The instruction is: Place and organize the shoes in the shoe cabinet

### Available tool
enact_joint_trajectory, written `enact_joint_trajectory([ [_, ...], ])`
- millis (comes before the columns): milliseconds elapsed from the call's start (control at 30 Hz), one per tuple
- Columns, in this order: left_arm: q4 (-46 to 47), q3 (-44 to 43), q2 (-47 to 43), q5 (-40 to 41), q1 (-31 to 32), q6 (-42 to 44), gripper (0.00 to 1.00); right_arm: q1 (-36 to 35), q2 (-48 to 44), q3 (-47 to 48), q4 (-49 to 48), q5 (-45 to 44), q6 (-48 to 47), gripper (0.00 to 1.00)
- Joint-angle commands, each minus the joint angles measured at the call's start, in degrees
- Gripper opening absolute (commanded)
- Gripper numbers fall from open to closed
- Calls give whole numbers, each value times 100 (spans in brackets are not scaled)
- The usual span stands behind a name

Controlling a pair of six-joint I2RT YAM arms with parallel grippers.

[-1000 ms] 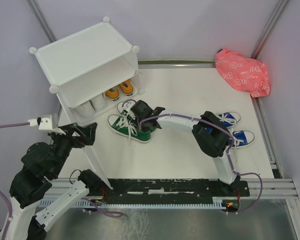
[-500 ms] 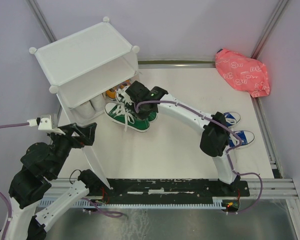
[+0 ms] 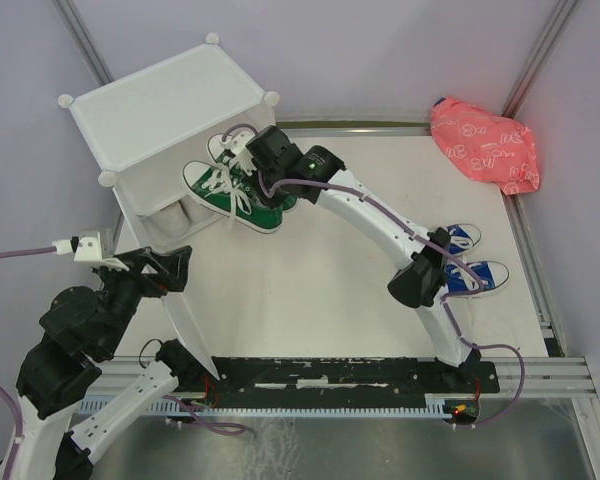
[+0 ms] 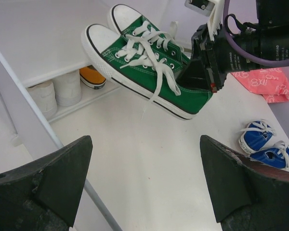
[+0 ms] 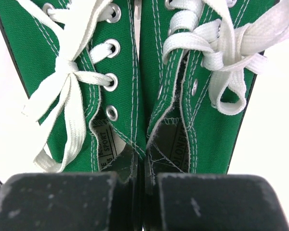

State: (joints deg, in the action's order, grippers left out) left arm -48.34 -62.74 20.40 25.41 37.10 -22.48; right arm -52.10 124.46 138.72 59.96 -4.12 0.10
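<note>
Green sneakers (image 3: 230, 192) hang in the air in front of the shoe cabinet (image 3: 160, 105), toes toward its shelf, with the right gripper (image 3: 267, 180) at their heels. Left wrist view: soft canvas, rubber soles, loose white laces dangling. They look light and floppy, best taken by the heel collars. Right wrist view: jaws pinch both inner heel walls together.

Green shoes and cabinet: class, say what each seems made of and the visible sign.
Green shoes: likely matte canvas, judging by the woven look and the rows of stitching. Cabinet: probably plastic, judging by its thin, smooth, uniformly white panels, which look slightly glossy.
</note>
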Motion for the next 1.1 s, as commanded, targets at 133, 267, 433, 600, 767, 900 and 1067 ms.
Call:
enact_joint_trajectory([
  [133,-758,-91,-29,113,-10,-125,99,249,408,724,-2192,-34,28,2],
  [267,-783,-115,-16,140,-8,-116,99,250,697,962,-2706,-67,124,2],
  [433,-828,-135,40,176,-11,-81,99,260,858,1179,-3329,-352,254,2],
  [600,-833,-34,-14,229,-10,-86,99,286,1082,1388,-3830,-429,380,2],
  [767,-878,-24,-2,233,-9,-81,99,309,1563,1831,-4244,-584,604,2],
  [900,-927,-29,-17,273,-9,-81,99,408,1781,1905,-4639,-747,780,2],
  [1067,-997,12,-60,279,-9,-116,99,557,1930,1852,-4886,-782,960,9],
])
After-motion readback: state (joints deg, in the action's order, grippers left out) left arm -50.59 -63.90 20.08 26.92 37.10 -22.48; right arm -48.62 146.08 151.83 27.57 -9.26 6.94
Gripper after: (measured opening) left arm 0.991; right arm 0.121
